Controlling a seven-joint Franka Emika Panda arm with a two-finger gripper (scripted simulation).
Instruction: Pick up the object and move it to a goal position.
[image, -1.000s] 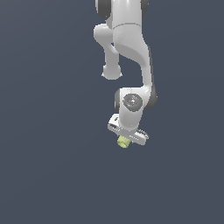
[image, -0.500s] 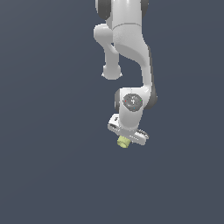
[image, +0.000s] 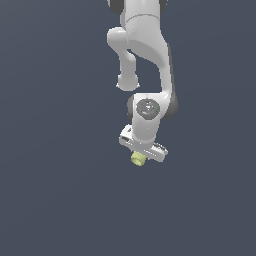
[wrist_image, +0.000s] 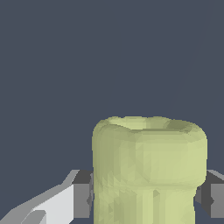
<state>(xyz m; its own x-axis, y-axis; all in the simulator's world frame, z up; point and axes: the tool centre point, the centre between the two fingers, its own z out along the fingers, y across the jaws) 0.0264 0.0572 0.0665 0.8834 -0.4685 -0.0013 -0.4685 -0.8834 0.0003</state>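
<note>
Clearly the jaws clamp the object (wrist_image: 148, 170) — pale yellow-green, ridged; both dark fingertips (wrist_image: 82, 194) touching.

No readable text, labels, numbers or signs in either view.

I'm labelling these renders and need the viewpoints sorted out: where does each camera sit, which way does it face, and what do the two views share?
Exterior view: off the arm, facing the white Panda arm against plain dark background; links, wrist and hand show, with the yellow-green cylinder at the hand's tip.
Wrist view: on the wrist, looking along the hand; the cylinder fills its lower middle, one finger on each side.
Shared: the cylinder and the hand shut on it.
</note>
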